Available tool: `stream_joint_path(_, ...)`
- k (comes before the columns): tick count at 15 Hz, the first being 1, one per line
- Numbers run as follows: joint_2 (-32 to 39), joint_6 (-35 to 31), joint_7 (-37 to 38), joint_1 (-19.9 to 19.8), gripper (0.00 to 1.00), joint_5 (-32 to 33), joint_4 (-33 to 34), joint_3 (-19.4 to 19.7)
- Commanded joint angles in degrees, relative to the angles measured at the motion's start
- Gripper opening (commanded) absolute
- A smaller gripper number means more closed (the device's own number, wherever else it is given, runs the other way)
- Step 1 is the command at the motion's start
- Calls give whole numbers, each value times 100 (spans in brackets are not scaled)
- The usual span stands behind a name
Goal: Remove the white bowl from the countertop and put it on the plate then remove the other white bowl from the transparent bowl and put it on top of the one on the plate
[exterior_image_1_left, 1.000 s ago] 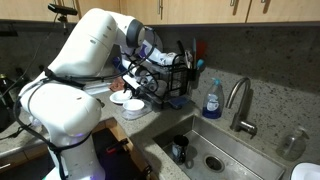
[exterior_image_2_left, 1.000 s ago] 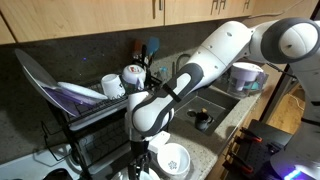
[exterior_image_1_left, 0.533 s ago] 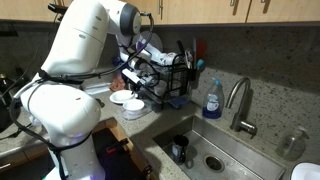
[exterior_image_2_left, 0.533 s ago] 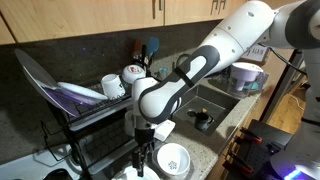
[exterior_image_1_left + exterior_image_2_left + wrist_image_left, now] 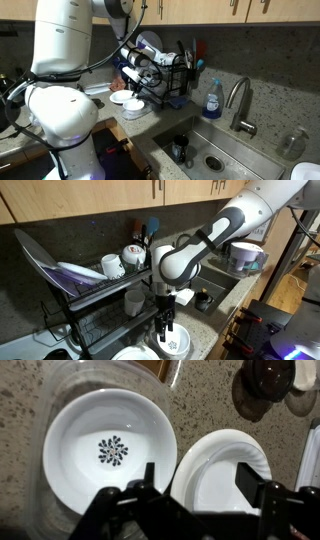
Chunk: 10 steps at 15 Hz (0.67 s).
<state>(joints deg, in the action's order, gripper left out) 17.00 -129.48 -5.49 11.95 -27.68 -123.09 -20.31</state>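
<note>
In the wrist view the other white bowl [image 5: 110, 445], with a dark flower mark in its middle, sits inside the transparent bowl [image 5: 45, 405] on the speckled countertop. To its right lies the plate [image 5: 250, 445] with the plain white bowl [image 5: 215, 485] resting on it. My gripper [image 5: 200, 478] hangs open above the rim of the marked bowl, its two dark fingers standing wide and holding nothing. In an exterior view the gripper [image 5: 165, 332] points down just left of the marked bowl [image 5: 178, 340], with the plate [image 5: 135, 355] at the bottom edge.
A wire dish rack [image 5: 100, 285] with mugs and plates stands behind the bowls. The sink [image 5: 215, 155] holds a dark cup [image 5: 180, 148]. A blue soap bottle [image 5: 212, 100] and the tap [image 5: 240, 100] stand by it. Dark round objects [image 5: 265, 385] lie beyond the plate.
The arm has straightened upward and the gripper has shifted from above the plate toward the marked bowl. Its jaws have stayed wide and empty.
</note>
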Motion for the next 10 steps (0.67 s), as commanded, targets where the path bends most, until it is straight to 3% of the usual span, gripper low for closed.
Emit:
stream_joint_path(1,-872,217,-426,-249,81,-499,-861,89)
stream_joint_path(5,-1265,243,-923,-345,88,-825,-1340,363)
stream_joint_path(10,-1279,-250,-1339,-276,90,-673,-1501,605)
